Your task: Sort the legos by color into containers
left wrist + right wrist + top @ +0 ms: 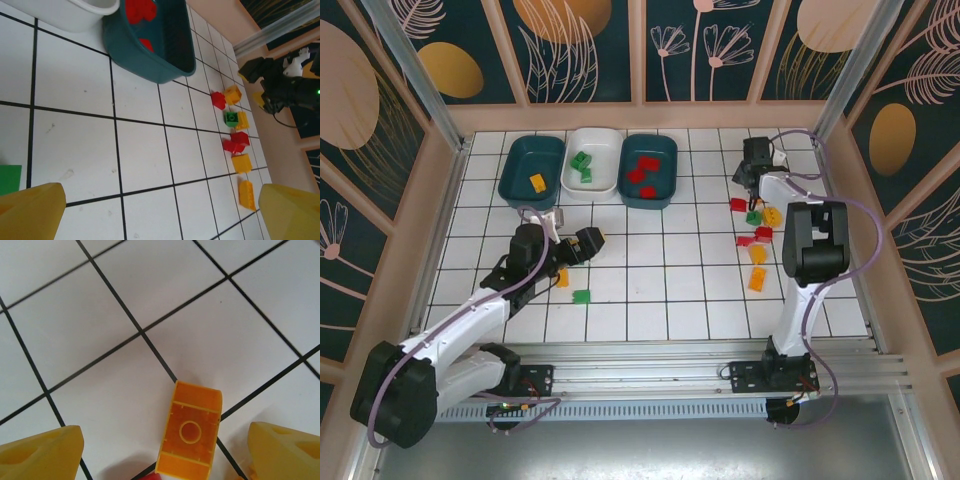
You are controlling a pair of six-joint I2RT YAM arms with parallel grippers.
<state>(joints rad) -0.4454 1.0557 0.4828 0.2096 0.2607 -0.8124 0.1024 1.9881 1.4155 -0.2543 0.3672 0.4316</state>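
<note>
my right gripper (165, 437) hangs with fingers apart around a small orange-yellow plastic brick (190, 432), lying hollow-side up on the white tiled floor (100, 315), untouched. it sits skewed, so closing could twist it loose.

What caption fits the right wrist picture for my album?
Open right pincer above an upturned orange plastic lego brick on the white tiled table.

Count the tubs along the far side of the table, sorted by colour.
Teal tubs: 2
White tub: 1
Total: 3
</note>
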